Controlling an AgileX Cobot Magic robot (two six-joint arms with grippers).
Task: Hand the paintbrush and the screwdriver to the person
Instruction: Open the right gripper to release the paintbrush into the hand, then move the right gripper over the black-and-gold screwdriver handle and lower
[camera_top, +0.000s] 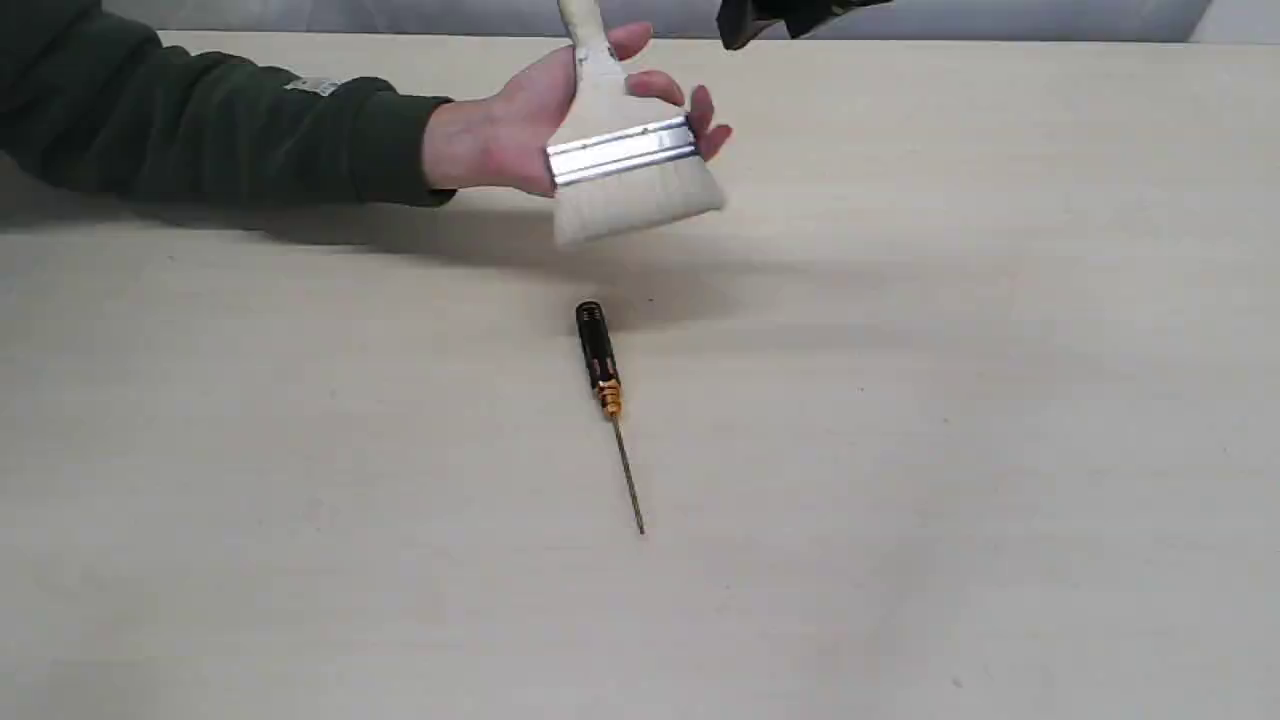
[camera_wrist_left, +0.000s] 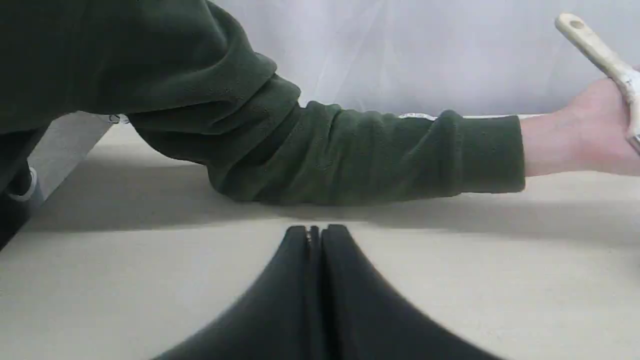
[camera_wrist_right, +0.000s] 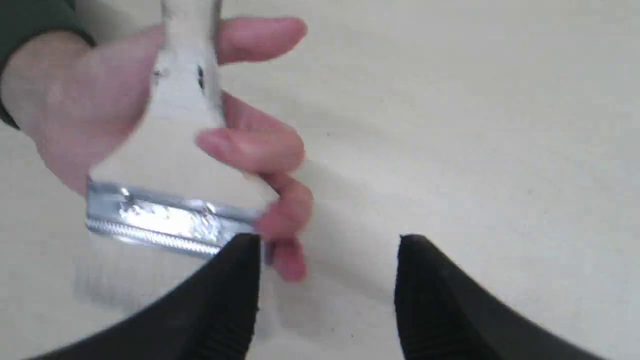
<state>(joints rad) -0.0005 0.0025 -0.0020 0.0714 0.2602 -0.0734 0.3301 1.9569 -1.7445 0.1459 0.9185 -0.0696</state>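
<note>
The paintbrush (camera_top: 622, 150), with pale wooden handle, silver band and off-white bristles, lies in the person's open hand (camera_top: 510, 130) above the table, bristles pointing down toward the camera. It also shows in the right wrist view as the paintbrush (camera_wrist_right: 170, 150) with the person's fingers (camera_wrist_right: 250, 145) curled around it. My right gripper (camera_wrist_right: 327, 245) is partly open and empty; only a dark bit of it (camera_top: 760, 20) shows at the exterior view's top edge. The screwdriver (camera_top: 603, 375) lies flat on the table, black handle away, shaft toward the front. My left gripper (camera_wrist_left: 315, 232) is shut and empty, well above the table.
The person's dark green sleeve (camera_top: 200, 120) stretches in from the left along the table's far side, and it crosses right in front of my left gripper as the sleeve (camera_wrist_left: 325, 155). The pale table (camera_top: 900, 450) carries only the screwdriver.
</note>
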